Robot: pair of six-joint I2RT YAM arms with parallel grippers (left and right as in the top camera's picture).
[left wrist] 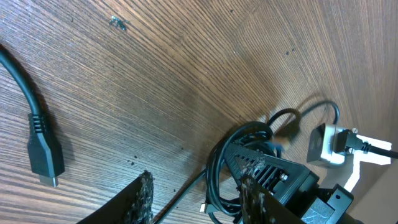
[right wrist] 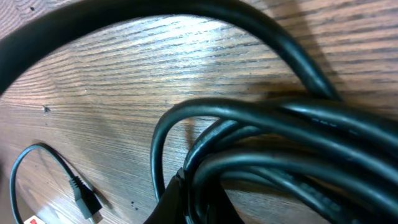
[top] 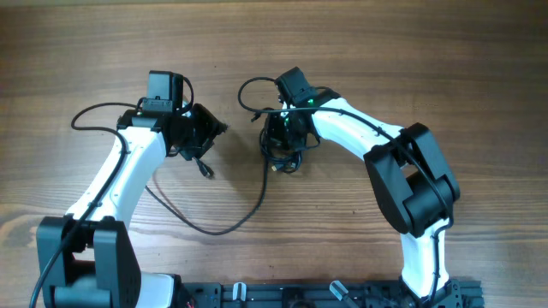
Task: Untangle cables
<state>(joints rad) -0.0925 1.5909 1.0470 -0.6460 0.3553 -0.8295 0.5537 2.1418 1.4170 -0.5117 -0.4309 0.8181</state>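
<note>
The cables lie as a bunched black tangle (top: 281, 160) at mid table, with one long cord (top: 214, 231) curving from it toward the front and left. My right gripper (top: 283, 137) sits on the tangle. In the right wrist view its dark finger (right wrist: 186, 202) is pressed into the bundle of loops (right wrist: 280, 137). My left gripper (top: 204, 137) is open just left of the tangle. In the left wrist view its fingers (left wrist: 199, 202) straddle a thin cord and a small metal plug tip (left wrist: 203, 207), touching neither. The tangle (left wrist: 221, 158) lies just beyond.
A loose black plug (top: 205, 169) lies near my left gripper, and it also shows in the left wrist view (left wrist: 45, 155). Another small plug on a thin loop (right wrist: 84, 198) lies on the wood. A thin cord loops off the right wrist (top: 248, 90). Wood table all round.
</note>
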